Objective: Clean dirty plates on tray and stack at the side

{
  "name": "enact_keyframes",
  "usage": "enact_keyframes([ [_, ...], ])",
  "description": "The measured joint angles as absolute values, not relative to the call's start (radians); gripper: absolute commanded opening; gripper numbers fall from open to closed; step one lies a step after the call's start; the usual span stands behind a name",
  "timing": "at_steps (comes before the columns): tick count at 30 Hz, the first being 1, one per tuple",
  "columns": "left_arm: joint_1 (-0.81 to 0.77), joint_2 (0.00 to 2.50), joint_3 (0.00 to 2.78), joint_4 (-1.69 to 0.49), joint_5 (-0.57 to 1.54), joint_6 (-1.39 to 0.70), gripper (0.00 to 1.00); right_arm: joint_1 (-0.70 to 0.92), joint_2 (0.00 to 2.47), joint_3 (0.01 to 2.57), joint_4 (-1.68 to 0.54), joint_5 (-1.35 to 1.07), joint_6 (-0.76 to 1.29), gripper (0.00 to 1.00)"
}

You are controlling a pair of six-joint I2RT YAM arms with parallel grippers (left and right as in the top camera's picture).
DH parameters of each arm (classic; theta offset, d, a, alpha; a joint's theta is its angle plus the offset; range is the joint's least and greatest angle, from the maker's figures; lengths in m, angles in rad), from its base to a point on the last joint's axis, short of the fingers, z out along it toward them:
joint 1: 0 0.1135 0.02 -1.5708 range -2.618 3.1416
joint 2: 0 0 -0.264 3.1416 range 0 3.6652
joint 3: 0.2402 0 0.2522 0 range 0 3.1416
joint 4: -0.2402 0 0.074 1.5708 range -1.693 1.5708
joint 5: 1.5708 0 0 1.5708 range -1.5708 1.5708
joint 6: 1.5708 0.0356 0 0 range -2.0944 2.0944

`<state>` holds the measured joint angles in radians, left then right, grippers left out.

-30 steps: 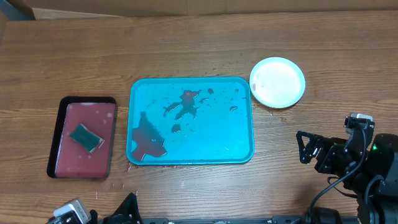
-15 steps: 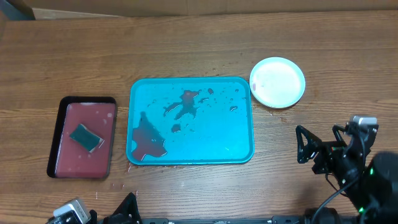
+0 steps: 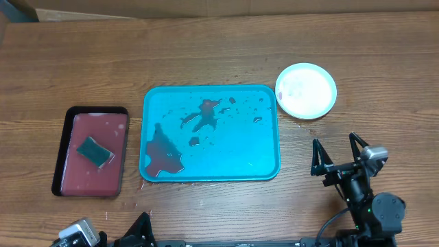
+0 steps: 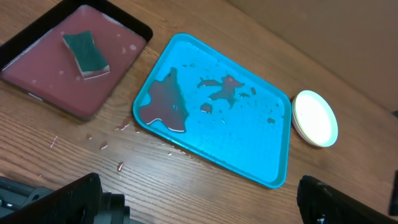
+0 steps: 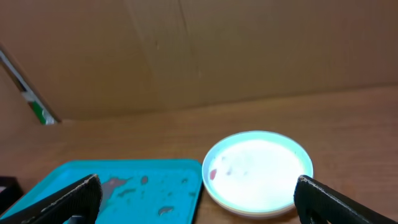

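Only the overhead view takes in my right gripper [image 3: 335,154] whole, at 4 o'clock from the turquoise tray [image 3: 247,147], jaws spread wide. My left gripper [image 4: 199,182] gapes just as wide in its own wrist view. My right wrist view shows the cardboard wall [image 5: 249,50] behind the table [image 3: 206,55].

One stack of plates [image 3: 306,90] sits on the table just beside the tray's corner at 2 o'clock; how many are in it I cannot count. The turquoise tray holds several reddish-brown puddles [image 3: 163,154]. At 9 o'clock, one dark red tray [image 3: 96,108] holds one green sponge [image 3: 95,151].
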<state>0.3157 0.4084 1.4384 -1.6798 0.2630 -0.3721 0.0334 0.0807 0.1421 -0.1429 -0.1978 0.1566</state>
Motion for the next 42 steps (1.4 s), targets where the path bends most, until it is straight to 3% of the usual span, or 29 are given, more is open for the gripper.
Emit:
enact_keyframes([
  [7,0.316,0.408,1.438,-1.68,0.26,-0.372,1.0,0.033,0.014,0.039,-0.039,-0.139,0.157,1.0],
  [42,0.316,0.408,1.438,-1.68,0.26,-0.372,1.0,0.026,0.013,0.019,-0.089,-0.051,0.104,1.0],
])
